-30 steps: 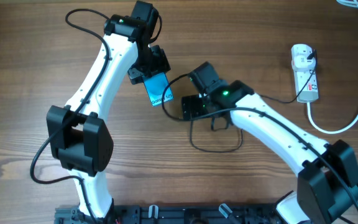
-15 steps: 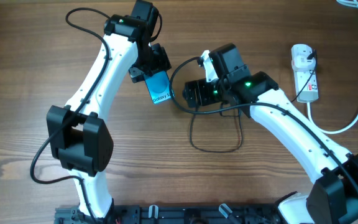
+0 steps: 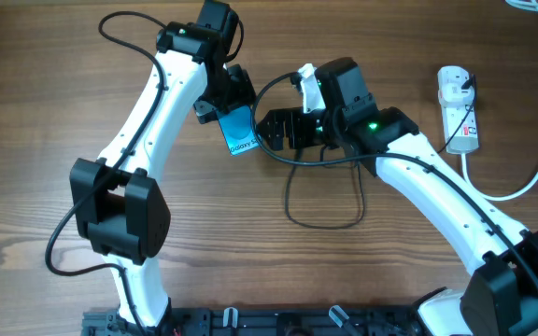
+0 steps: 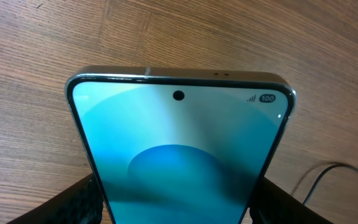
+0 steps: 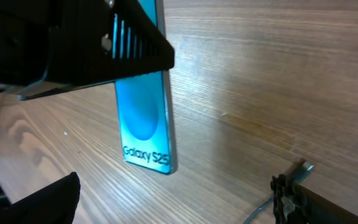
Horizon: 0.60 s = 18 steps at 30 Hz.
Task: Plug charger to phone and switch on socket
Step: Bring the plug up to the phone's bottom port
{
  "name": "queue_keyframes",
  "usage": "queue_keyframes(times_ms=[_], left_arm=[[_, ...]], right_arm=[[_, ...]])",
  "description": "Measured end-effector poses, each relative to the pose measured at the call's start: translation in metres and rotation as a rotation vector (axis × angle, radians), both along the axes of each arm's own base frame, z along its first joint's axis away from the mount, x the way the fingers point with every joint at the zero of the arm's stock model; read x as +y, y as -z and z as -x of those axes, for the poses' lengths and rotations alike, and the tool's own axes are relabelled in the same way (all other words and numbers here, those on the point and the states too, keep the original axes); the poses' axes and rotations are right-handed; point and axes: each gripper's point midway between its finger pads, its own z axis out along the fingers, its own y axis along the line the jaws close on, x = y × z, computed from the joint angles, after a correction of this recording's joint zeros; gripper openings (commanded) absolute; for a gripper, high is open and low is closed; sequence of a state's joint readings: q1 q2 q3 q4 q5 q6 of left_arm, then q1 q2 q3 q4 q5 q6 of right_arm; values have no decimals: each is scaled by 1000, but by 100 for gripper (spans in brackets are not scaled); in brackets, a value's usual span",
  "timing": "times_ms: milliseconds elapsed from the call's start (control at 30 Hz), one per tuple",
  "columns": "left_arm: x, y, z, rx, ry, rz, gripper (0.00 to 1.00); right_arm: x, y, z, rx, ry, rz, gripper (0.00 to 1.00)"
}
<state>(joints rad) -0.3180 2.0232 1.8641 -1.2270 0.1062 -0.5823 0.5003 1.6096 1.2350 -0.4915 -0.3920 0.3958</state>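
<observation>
Wooden desk [image 3: 45,75] lies under the Galaxy S25 phone [image 3: 241,136], clamped by the left end effector [image 3: 224,105]; the right end effector [image 3: 269,131], which is open and empty, has the charger [image 5: 298,168] beside it, unplugged, with the socket [image 3: 458,110] farther right, seemingly unswitched.

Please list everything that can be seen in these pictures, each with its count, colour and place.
phone: one, cyan screen, upper middle of the table, in the left gripper.
charger: one, thin black cable, looped on the table below the right gripper.
socket: one, white with red marks, right side of the table.
black plug: one, in the socket.
white cord: one, thick, curves from the socket toward the right edge.
table: one, brown wood.
left gripper: one, black, shut on the phone.
right gripper: one, black, beside the phone's lower end; open and empty.
</observation>
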Motion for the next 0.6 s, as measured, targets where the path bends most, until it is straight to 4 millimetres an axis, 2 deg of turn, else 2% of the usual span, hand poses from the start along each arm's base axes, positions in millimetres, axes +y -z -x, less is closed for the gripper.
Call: queue_keyframes(times_ms=[133, 233, 300, 433, 600], left_arm=[[-1, 0, 0, 2, 1, 8, 70], [-2, 0, 1, 4, 3, 14, 70], [-3, 0, 1, 4, 3, 15, 70], [-3, 0, 1, 5, 3, 15, 70], [-8, -1, 1, 8, 8, 48, 70]], right_arm=[[-3, 5, 5, 49, 25, 10, 100], [-28, 24, 9, 109, 132, 129, 100], [-38, 28, 7, 97, 155, 184, 100], [-30, 26, 13, 58, 30, 180, 100], [-11, 17, 21, 98, -17, 69, 100]])
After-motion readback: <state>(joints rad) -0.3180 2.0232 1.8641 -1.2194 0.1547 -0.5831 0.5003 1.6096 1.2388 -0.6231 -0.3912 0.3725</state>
